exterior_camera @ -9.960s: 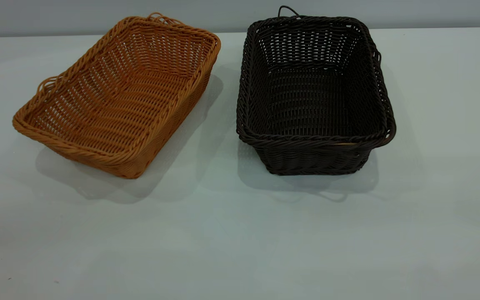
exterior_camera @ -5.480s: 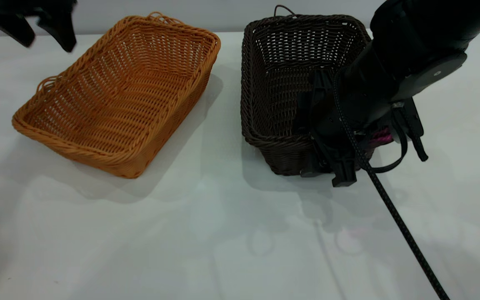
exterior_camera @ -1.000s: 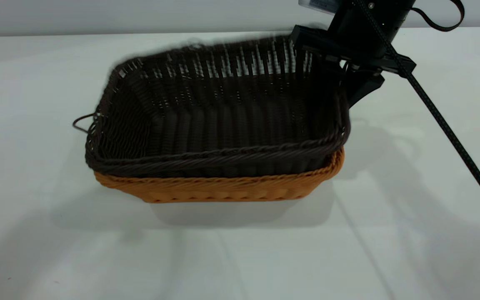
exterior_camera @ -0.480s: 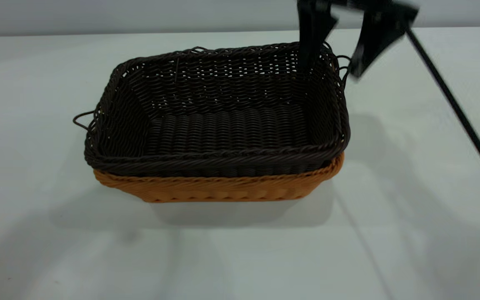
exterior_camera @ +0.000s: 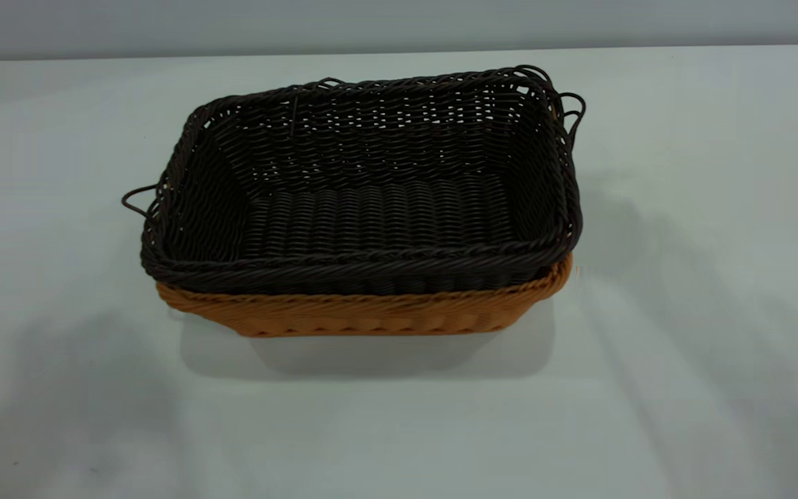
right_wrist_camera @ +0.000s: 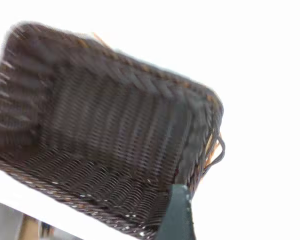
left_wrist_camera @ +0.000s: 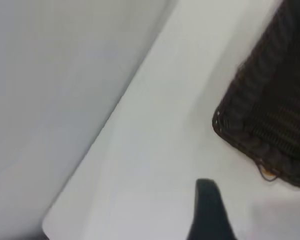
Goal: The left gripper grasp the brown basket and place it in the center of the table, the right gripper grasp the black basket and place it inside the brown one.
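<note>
The black basket (exterior_camera: 371, 208) sits nested inside the brown basket (exterior_camera: 371, 315) at the middle of the table (exterior_camera: 704, 173). Only the brown basket's front wall and rim show beneath the black rim. Neither gripper appears in the exterior view. In the left wrist view my left gripper (left_wrist_camera: 238, 220) is off to the side of the baskets, over bare table, open, with one finger (left_wrist_camera: 207, 215) showing and nothing in it. In the right wrist view my right gripper (right_wrist_camera: 215, 220) hangs above the black basket's (right_wrist_camera: 110, 135) end with the loop handle, open and empty, with one finger (right_wrist_camera: 176, 215) in view.
Behind the table stands a plain grey wall (exterior_camera: 399, 24). The left wrist view shows the table's edge and corner (left_wrist_camera: 55, 220) close by. Bare tabletop lies all round the baskets.
The right gripper has let go of the black basket and risen out of the exterior view. The black basket has settled in the brown one; both stay put.
</note>
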